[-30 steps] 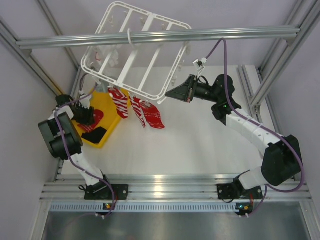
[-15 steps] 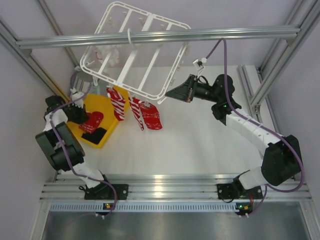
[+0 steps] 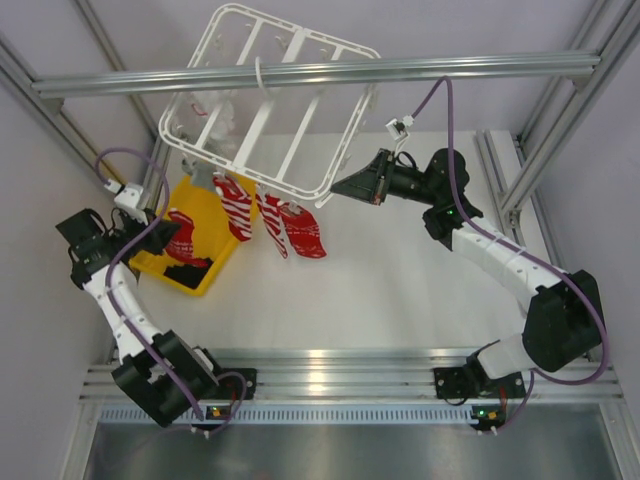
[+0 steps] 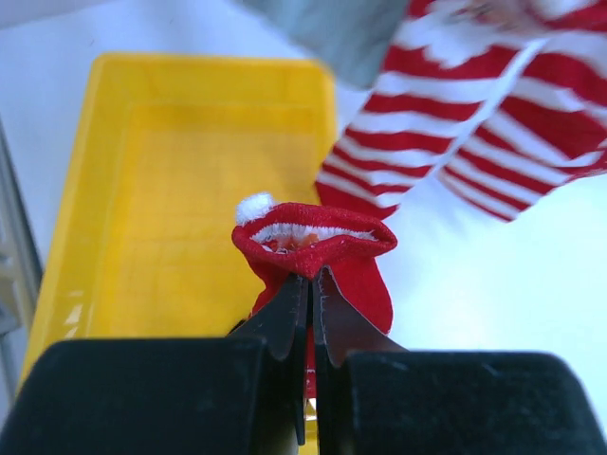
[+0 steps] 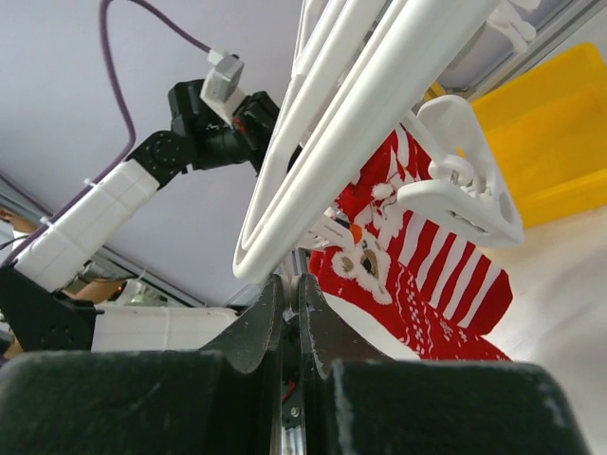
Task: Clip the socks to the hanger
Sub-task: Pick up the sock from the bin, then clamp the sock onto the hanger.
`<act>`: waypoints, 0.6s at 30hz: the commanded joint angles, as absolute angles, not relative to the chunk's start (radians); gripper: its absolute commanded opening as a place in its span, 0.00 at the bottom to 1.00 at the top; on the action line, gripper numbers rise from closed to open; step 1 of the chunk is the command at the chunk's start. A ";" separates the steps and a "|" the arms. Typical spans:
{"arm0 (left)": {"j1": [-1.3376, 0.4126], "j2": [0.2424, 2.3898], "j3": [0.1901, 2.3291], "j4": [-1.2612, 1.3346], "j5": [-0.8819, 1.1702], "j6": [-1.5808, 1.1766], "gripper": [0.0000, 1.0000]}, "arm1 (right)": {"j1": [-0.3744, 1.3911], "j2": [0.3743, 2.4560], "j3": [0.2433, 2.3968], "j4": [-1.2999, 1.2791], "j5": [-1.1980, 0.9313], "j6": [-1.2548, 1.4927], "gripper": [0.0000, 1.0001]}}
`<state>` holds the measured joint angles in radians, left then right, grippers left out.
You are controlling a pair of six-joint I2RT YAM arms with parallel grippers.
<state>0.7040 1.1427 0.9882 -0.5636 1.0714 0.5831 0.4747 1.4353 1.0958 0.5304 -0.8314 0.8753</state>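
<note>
Your left end effector point(image 4: 305, 284) is clamped shut on a small red fabric sock with white fuzzy cuff and pompom point(image 4: 318, 248). It holds the sock cuff-up over the yellow plastic rectangular tray point(image 4: 142, 180), at the left of the bench point(image 3: 400, 290). In the top view that sock sits centre-left, below the large white plastic rectangular drying hanger point(image 3: 265, 110). The hanger hooks over the grey aluminium beam point(image 3: 450, 68) at upper centre.

Two red-and-white striped socks point(image 3: 238, 205) and a red sock with white markings point(image 3: 305, 232) dangle from clips on the hanger's near rim, just right of the tray. A black flat item point(image 3: 192, 270) lies in the tray.

Your right end effector point(image 3: 338, 186) has its fingers closed on the hanger's rim. Its tip is at the hanger's lower-right corner. Purple cables point(image 3: 440, 95) loop off both arms.
</note>
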 commanded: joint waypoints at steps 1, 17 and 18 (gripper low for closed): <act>0.700 1.059 0.985 -0.629 1.285 0.540 0.00 | 0.457 1.411 1.158 0.545 -0.795 0.851 0.00; -0.078 0.979 1.163 -0.385 1.097 0.003 0.00 | 0.465 1.396 1.147 0.563 -0.796 0.876 0.00; -0.119 0.983 1.158 -0.384 1.041 0.011 0.00 | 0.466 1.393 1.143 0.566 -0.798 0.883 0.00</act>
